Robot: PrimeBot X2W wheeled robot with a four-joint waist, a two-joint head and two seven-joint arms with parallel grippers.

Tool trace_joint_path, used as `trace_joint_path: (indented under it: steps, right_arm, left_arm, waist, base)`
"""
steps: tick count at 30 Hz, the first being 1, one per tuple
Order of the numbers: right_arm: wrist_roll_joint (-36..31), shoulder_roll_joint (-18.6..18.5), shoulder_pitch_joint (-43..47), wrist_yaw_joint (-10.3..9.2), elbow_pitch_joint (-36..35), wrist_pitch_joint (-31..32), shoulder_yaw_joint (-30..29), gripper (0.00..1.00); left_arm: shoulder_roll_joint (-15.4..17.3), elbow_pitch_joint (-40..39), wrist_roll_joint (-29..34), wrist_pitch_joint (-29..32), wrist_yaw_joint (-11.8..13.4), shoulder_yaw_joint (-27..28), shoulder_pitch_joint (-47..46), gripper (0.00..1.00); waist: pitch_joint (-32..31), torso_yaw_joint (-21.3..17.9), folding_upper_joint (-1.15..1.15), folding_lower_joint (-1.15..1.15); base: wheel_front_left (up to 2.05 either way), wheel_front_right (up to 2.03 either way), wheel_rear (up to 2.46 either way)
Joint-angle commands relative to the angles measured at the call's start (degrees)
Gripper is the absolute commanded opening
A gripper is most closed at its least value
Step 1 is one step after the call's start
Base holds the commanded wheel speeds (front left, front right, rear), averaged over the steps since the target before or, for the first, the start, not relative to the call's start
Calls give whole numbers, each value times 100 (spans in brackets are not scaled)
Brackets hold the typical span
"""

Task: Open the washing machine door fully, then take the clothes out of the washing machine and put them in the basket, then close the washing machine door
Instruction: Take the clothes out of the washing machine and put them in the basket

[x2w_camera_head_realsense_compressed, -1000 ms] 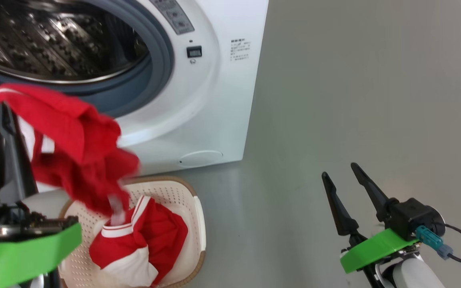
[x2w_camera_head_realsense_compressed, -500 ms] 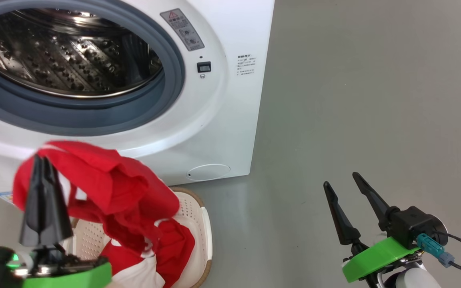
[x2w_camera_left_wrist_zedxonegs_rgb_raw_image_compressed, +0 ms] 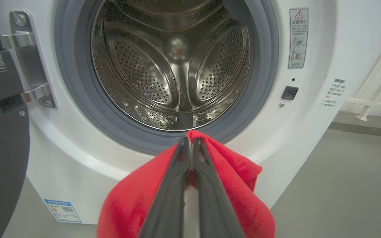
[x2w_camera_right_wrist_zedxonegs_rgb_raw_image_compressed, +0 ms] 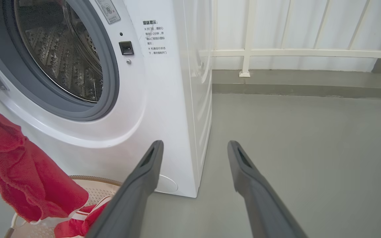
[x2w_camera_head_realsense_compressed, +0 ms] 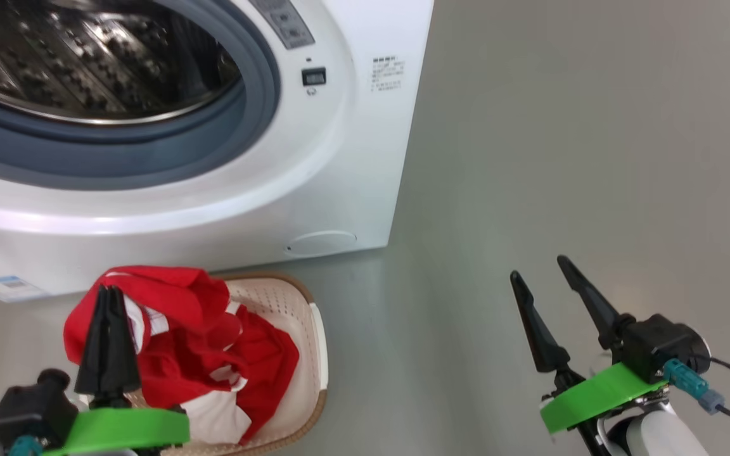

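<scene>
**A:** What does the left gripper hold?

**B:** Its two fingers are pressed together on a red garment. The cloth hangs from the tips, down over the basket.

**A:** Is there something in the basket?

**B:** Yes, more red and white clothes lie inside. The basket stands on the floor, just in front of the washing machine.

**A:** And the right gripper?

**B:** Its fingers are spread and hold nothing. It is above the grey floor, well apart from the basket.

**A:** The door?

**B:** It stands open at the left side. The steel drum is in plain view.
</scene>
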Motion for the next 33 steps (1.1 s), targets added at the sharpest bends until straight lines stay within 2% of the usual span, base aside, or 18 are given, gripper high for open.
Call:
trace_joint_path:
  steps: [1,8,13,22,31,32,33]
  right_arm:
    - [-27,-20,-182,36,-181,-51,131,100]
    - [-5,-20,-429,36,-222,-127,134,100]
    - [20,-20,-610,36,-184,-192,182,100]
    - [74,-20,-753,36,-52,-273,242,100]
    - [116,-20,-816,36,51,-305,282,100]
    - [120,-20,-813,36,77,-308,299,100]
    - [122,-20,-806,36,100,-311,315,100]
  left_arm:
    - [-2,11,56,-50,-95,276,-229,0]
    - [-232,1234,195,-50,-606,727,-742,0]
    - [-280,2141,280,-51,-866,1002,-1075,0]
    - [-300,3580,341,-51,-1113,1336,-1482,0]
    - [-303,4190,379,-51,-1241,1383,-1734,0]
    - [-303,4267,378,-51,-1235,1388,-1739,4]
    - [-303,4357,376,-51,-1253,1372,-1746,32]
  waist:
    - [314,-104,0,0]
    - [979,-231,0,0]
    - [1281,-322,0,0]
    - [1444,-400,0,0]
    - [1427,-384,0,0]
    - [1385,-387,0,0]
    - [1347,-390,0,0]
  base:
    - [0,0,0]
    - [0,0,0]
    - [0,0,0]
    - [0,0,0]
    - [0,0,0]
    - [0,0,0]
    - [0,0,0]
